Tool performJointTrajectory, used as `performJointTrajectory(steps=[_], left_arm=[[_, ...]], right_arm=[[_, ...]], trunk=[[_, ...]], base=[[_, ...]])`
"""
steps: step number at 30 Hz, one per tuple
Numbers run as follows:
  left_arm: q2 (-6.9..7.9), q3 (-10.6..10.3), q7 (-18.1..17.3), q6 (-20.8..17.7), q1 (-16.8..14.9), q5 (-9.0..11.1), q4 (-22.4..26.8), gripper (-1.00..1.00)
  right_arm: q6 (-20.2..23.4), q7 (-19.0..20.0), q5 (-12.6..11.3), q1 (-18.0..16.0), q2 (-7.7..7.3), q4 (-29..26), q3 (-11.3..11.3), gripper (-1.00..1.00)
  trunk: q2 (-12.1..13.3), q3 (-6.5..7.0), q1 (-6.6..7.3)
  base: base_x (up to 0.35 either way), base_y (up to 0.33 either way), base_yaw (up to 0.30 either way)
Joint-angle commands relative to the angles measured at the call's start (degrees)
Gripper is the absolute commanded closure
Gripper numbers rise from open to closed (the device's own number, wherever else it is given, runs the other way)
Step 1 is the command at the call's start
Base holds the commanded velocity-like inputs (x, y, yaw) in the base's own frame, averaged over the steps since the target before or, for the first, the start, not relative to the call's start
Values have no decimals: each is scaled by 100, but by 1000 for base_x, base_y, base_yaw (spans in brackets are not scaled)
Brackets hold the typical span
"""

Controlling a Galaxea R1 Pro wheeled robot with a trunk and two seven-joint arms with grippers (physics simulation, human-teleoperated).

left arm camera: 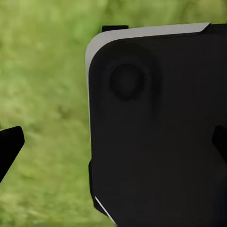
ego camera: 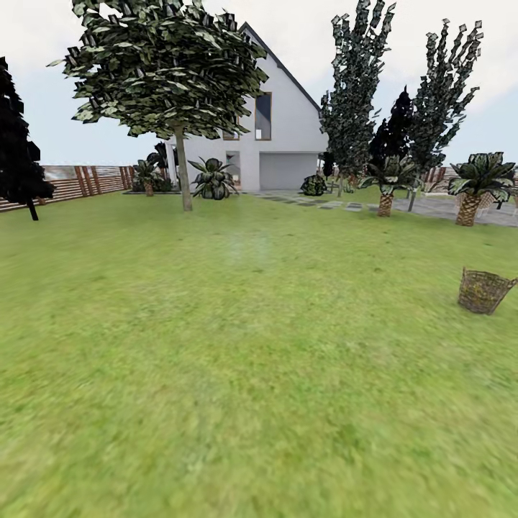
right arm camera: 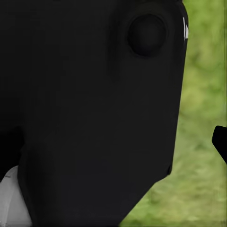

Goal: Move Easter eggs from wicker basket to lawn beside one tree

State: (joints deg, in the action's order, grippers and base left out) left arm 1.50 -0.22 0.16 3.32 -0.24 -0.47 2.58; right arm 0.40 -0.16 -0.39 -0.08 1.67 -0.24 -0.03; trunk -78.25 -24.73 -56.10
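Observation:
The wicker basket stands on the lawn at the right edge of the head view, a few metres off. The three Easter eggs are hidden; through the weave I cannot make any out at this distance. The tree with the bare grey-brown trunk and broad crown rises left of centre on the lawn. In the left wrist view my left gripper is open, its fingertips at the picture's two sides, the left one over grass. My right gripper is likewise open, one fingertip showing beside my dark body.
A black conifer stands at the far left by a wooden fence. Short palms and tall narrow trees line the right, near a paved strip. A white house closes the back. Open grass stretches between me and the tree.

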Motion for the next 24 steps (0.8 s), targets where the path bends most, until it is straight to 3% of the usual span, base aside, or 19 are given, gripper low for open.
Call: performJointTrajectory(steps=[1,7,14,19,24], left_arm=[[3,-3,2,19,-2,-5,-4,-100],[9,-6,-2,12,-2,-9,9,-100],[4,-152,8,31,-2,-89,64,-100],[5,-191,10,-8,-9,-106,330,-100],[2,-195,15,-34,-12,-109,524,-100]], right_arm=[[4,-2,-4,-1,0,-3,-2,-100],[-83,-2,-11,-1,-9,-3,6,-100],[-315,-5,-25,-1,-15,-3,0,-100],[-337,-10,-32,-1,-10,-3,-178,-100],[-363,-3,-8,-1,-13,-3,-295,-100]], trunk=[[39,14,23],[279,122,155],[279,122,155],[279,114,155],[279,107,155]], base=[[0,0,-102],[0,0,-211],[0,0,-272],[0,0,-269],[53,0,-86]])
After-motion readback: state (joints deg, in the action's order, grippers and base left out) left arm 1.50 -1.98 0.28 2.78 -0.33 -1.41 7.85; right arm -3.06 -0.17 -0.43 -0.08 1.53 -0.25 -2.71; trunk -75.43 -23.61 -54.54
